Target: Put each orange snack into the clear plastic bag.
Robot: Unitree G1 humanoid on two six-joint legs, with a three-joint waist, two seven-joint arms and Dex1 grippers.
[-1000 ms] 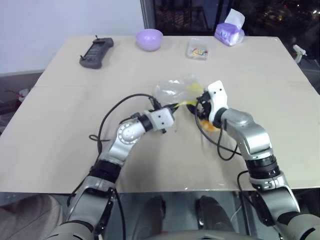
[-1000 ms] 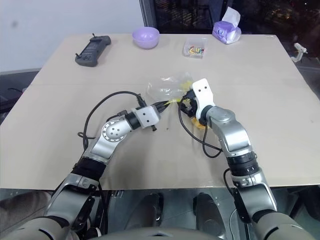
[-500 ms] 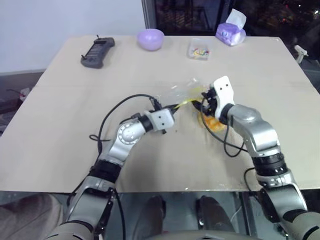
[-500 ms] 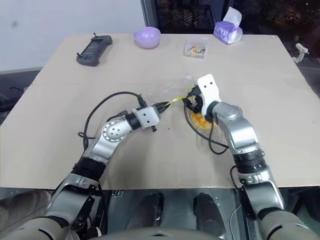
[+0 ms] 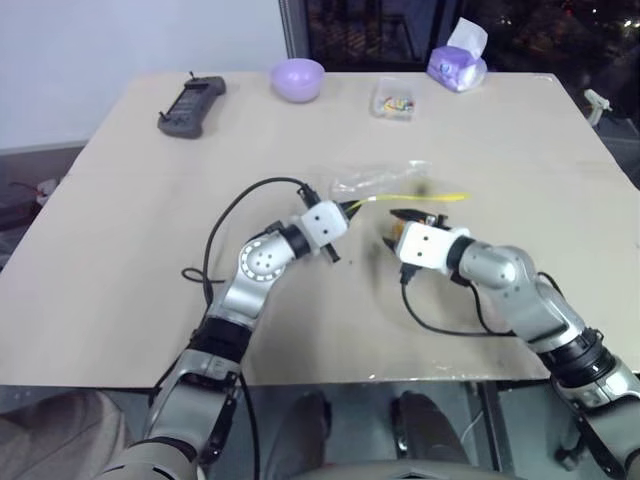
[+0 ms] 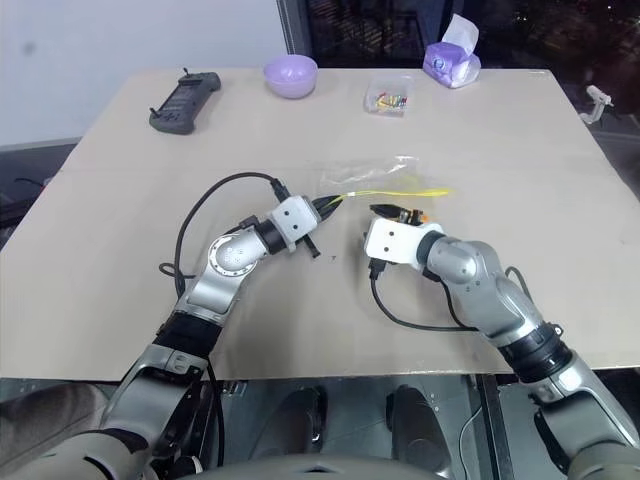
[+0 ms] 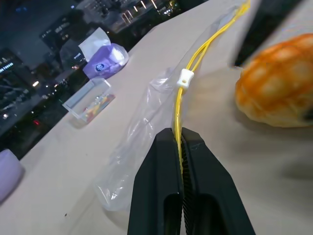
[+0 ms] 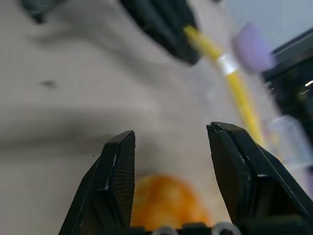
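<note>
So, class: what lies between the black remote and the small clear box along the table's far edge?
The lilac bowl sits between the black remote and the small clear box, seen in the left eye view.

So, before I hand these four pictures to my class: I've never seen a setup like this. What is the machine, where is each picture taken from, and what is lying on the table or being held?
It is a humanoid robot with two arms, each ending in a two-fingered black gripper. The two wide pictures come from cameras in its head, looking down over a table. The two close-ups come from cameras on its wrists, looking along the fingers.

The left gripper is shut on the yellow drawstring of the clear plastic bag, holding it up. The right gripper has its fingers apart, with the orange snack between them at the base.

At the table's far edge lie a dark handheld controller, a lilac bowl, a small clear box of coloured bits and a purple tissue pack.
</note>
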